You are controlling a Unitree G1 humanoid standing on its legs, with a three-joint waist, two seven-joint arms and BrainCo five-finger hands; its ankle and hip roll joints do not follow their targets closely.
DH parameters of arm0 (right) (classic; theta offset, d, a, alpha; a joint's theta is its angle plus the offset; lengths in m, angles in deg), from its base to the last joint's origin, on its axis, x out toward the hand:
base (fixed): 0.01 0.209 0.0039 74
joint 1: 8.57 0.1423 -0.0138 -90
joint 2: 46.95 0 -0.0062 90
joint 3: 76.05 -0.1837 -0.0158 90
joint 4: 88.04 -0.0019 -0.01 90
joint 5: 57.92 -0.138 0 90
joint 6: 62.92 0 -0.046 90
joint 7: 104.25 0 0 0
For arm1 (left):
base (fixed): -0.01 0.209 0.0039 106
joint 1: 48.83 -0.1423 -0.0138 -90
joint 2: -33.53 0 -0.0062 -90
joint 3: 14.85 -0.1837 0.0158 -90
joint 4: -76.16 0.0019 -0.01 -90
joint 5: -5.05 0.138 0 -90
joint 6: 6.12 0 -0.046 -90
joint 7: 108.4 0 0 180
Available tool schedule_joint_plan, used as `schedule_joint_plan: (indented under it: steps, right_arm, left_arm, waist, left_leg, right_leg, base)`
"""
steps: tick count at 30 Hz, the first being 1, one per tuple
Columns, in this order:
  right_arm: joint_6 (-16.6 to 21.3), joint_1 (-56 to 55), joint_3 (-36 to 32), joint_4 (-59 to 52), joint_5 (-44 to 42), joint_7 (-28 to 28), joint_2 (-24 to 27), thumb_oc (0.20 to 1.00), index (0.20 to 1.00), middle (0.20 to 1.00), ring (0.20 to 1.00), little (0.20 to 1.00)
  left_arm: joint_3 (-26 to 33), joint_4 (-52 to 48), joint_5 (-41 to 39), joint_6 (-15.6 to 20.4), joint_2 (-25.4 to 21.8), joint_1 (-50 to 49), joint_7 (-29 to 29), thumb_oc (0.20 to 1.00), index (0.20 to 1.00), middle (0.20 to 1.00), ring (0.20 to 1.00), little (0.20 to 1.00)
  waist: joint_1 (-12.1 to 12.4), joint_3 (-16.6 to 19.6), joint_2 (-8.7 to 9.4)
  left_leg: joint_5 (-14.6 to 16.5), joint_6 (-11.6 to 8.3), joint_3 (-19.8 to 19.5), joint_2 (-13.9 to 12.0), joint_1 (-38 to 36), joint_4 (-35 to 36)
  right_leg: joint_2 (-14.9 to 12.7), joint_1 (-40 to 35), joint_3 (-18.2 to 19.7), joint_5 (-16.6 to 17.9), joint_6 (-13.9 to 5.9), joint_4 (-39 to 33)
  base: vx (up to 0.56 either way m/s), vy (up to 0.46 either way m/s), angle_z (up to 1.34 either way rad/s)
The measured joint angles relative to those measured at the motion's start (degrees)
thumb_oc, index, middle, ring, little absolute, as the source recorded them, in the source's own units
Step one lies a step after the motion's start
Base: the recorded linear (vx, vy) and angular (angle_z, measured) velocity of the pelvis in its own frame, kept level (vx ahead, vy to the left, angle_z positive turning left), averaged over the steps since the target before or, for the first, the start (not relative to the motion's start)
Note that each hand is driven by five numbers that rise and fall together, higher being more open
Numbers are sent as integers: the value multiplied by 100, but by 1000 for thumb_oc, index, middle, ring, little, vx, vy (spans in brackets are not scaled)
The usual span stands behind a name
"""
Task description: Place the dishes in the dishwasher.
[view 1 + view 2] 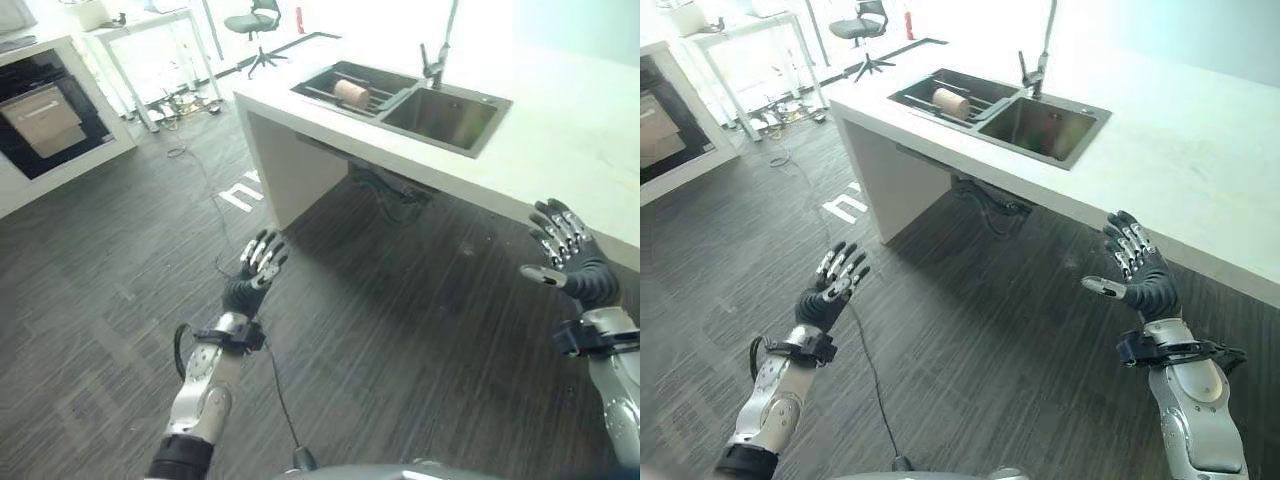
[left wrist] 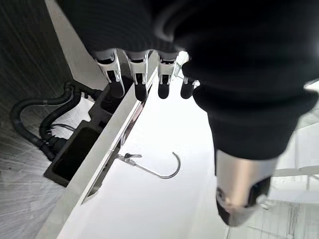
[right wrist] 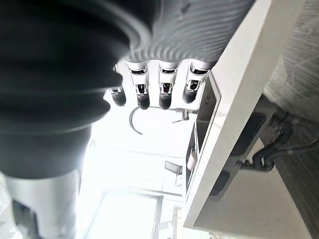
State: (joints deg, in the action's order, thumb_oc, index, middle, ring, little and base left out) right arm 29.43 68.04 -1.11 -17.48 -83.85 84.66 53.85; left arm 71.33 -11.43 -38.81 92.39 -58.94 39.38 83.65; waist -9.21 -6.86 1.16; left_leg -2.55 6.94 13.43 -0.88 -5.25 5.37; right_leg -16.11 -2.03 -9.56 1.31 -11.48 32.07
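Left hand point(image 1: 256, 272) hangs with fingers spread and empty over the dark wood floor point(image 1: 120, 290), well short of the white counter point(image 1: 560, 120); I read that as a neutral carry. On the rack in the steel double sink point(image 1: 440, 118) set into the counter lies a tan cylindrical cup point(image 1: 351, 93), the one dish I can make out. My right hand point(image 1: 562, 258), fingers apart and empty, hovers just beside the counter's front edge; open floor lies before it.
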Motion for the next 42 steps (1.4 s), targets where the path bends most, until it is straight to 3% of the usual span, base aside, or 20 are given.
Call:
schedule_joint_plan:
  steps: [1,2,4,5,6,8,9,11,13,14,17,23,26,27,29,32,35,37,40,42]
  right_arm:
    - [58,-60,20,-40,9,4,-180,1000,1000,1000,1000,1000]
    - [81,-86,71,-64,11,13,-314,1000,1000,1000,1000,1000]
    - [74,-60,116,-52,89,14,-327,1000,1000,1000,1000,1000]
    - [73,-37,118,-15,120,13,-285,1000,1000,1000,1000,1000]
    - [68,-34,118,44,118,-69,-202,1000,1000,1000,1000,1000]
    - [66,-14,98,113,114,-232,-82,1000,1000,1000,1000,1000]
    - [66,4,84,158,112,-297,-28,1000,1000,1000,1000,1000]
    - [44,230,111,212,110,-411,70,1000,1000,1000,1000,1000]
    - [39,259,110,214,110,-445,84,1000,1000,1000,1000,1000]
    - [45,269,109,307,111,-602,91,1000,1000,1000,1000,1000]
    - [192,256,99,543,114,-760,26,1000,1000,1000,1000,1000]
    - [316,483,25,621,232,-1003,83,1000,1000,1000,1000,1000]
    - [303,295,-147,581,227,-1000,51,1000,1000,1000,1000,1000]
    - [334,264,-348,481,226,-994,111,1000,1000,1000,1000,1000]
    - [334,251,-501,460,232,-1009,131,1000,1000,1000,1000,1000]
    - [292,319,-235,503,238,-1063,133,1000,1000,1000,1000,1000]
    - [300,433,-35,517,255,-1109,127,1000,1000,1000,1000,1000]
    - [296,434,-32,541,342,-1125,137,1000,1000,1000,1000,1000]
    - [291,428,-166,554,332,-1111,339,1000,1000,1000,1000,1000]
    - [270,375,-416,540,262,-1054,521,1000,1000,1000,1000,1000]
  left_arm:
    - [31,-143,1,-42,-118,-91,-10,1000,1000,1000,1000,1000]
    - [109,-261,3,-66,-219,-150,-13,1000,1000,1000,1000,1000]
    - [201,-388,9,-94,-289,-212,-97,1000,1000,1000,1000,1000]
    - [218,-493,5,-95,-343,-225,-145,1000,1000,1000,1000,1000]
    - [223,-672,-1,-123,-280,-307,-229,1000,1000,1000,1000,1000]
    - [80,-873,6,-109,-310,-315,-276,1000,1000,1000,1000,1000]
    - [-22,-884,15,-110,-268,-332,-310,1000,1000,1000,1000,1000]
    - [-97,-1026,95,-75,-270,-388,-349,1000,1000,1000,1000,1000]
    - [-95,-1026,144,-75,-269,-388,-356,1000,1000,1000,1000,1000]
    - [-43,-1033,228,-68,-277,-346,-384,1000,1000,1000,1000,1000]
    - [-16,-1030,226,-54,-272,-161,-389,1000,1000,1000,1000,1000]
    - [162,-1118,220,-56,-253,-62,-520,1000,1000,1000,1000,1000]
    - [347,-1115,211,-189,-154,-60,-568,1000,1000,1000,1000,1000]
    - [469,-1118,211,-216,-118,-154,-638,1000,1000,1000,1000,1000]
    - [594,-1127,186,-277,-31,-350,-690,1000,1000,1000,1000,1000]
    - [591,-1124,102,-396,34,-446,-751,1000,1000,1000,1000,1000]
    - [544,-1112,96,-374,-188,-470,-815,1000,1000,1000,1000,1000]
    - [477,-1001,-4,-339,-216,-457,-849,1000,1000,1000,1000,1000]
    - [212,-613,-8,-151,-185,-401,-734,1000,1000,1000,1000,1000]
    - [206,-549,-85,-130,-149,-443,-655,1000,1000,1000,1000,1000]
  waist:
    - [74,18,-30]
    - [122,36,8]
    - [185,35,-199]
    - [197,51,-141]
    - [229,83,23]
    - [215,221,423]
    - [195,236,454]
    - [215,167,177]
    - [195,142,130]
    - [138,40,-60]
    - [49,-32,-28]
    - [63,-54,-373]
    - [69,-30,-25]
    - [61,-10,6]
    - [58,9,-87]
    - [-60,6,-86]
    - [-103,7,-84]
    - [35,-2,-36]
    - [-19,6,-9]
    - [-129,12,-24]
  left_leg:
    - [126,270,7,97,-41,-3]
    - [162,394,3,132,-66,-2]
    - [204,438,45,35,-85,-3]
    - [334,-95,230,1,-222,-3]
    - [402,-1124,300,-16,-377,-2]
    - [465,-1206,282,260,-432,-2]
    - [512,-1222,254,293,-509,-2]
    - [582,-1252,341,171,-468,0]
    - [584,-1252,361,158,-468,0]
    - [615,-1255,455,-1,-546,2]
    - [698,-1211,468,-192,-725,3]
    - [848,-1061,767,-577,-1066,-2]
    - [959,-1536,749,-856,-322,-2299]
    - [612,-2026,508,-1107,360,-3927]
    - [720,-1990,226,-1214,1121,-4867]
    - [784,-1548,632,-1252,1154,-2914]
    - [256,-1460,78,-962,550,-209]
    - [-120,-1653,-549,-1412,561,6]
    - [-195,-1800,-150,-2210,760,-32]
    - [-204,-1782,14,-2065,576,4]
  right_leg:
    - [-92,415,229,409,-26,634]
    - [-236,748,247,344,-44,1188]
    - [-213,1216,-266,-312,-3,1057]
    - [96,1215,-653,-537,102,-65]
    - [644,1008,-955,-638,92,-1456]
    - [985,861,-988,-55,527,-2716]
    - [1063,692,-917,385,1075,-2963]
    - [1288,536,-934,608,1032,-3514]
    - [1303,531,-939,616,1039,-3523]
    - [1400,573,-1007,575,985,-3276]
    - [1500,278,-1131,283,860,-3445]
    - [1650,363,-1185,-237,1281,-2831]
    - [1648,34,-968,-416,1406,-2993]
    - [1631,-181,-802,-405,1513,-3102]
    - [1679,-266,-539,-394,1665,-3105]
    - [1786,-459,-361,-441,1612,-3077]
    - [1884,-783,133,-474,1557,-3333]
    - [1886,-974,500,-485,1521,-3503]
    - [1608,-1096,744,-609,1104,-3444]
    - [1187,-1132,910,-680,692,-3384]
  base:
    - [364,411,33]
    - [190,150,-3]
    - [286,91,-2]
    - [411,24,-4]
    - [382,-9,6]
    - [180,-33,20]
    - [180,-60,5]
    - [263,-146,-22]
    - [164,-112,-9]
    - [252,-175,-5]
    - [273,-209,13]
    - [337,-266,-10]
    - [277,-292,-35]
    - [207,-174,-56]
    - [191,-71,-71]
    - [213,122,-63]
    - [269,185,-73]
    - [306,319,-75]
    - [386,525,-54]
    - [466,704,-58]
